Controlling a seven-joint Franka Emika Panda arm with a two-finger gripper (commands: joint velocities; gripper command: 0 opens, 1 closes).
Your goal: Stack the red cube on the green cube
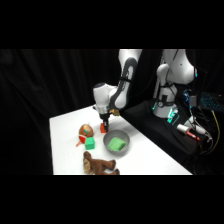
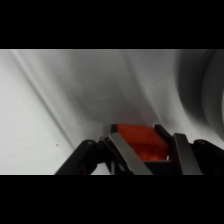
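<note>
Between the claw's (image 2: pixel 145 150) fingers (image 2: pixel 125 155), pinched tight, sits the red cube (image 2: pixel 142 142), plain glossy red-orange, beside the grey bowl (image 1: pixel 116 142); the bright green cube (image 1: pixel 90 144) rests on the desk (image 1: pixel 67 150).

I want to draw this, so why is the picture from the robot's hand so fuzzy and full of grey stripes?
Wrist view: the red cube sits so close between the gripper fingers that it blurs; grey shadow streaks cross the table. Side view: the white table shows bright against a black backdrop.
</note>
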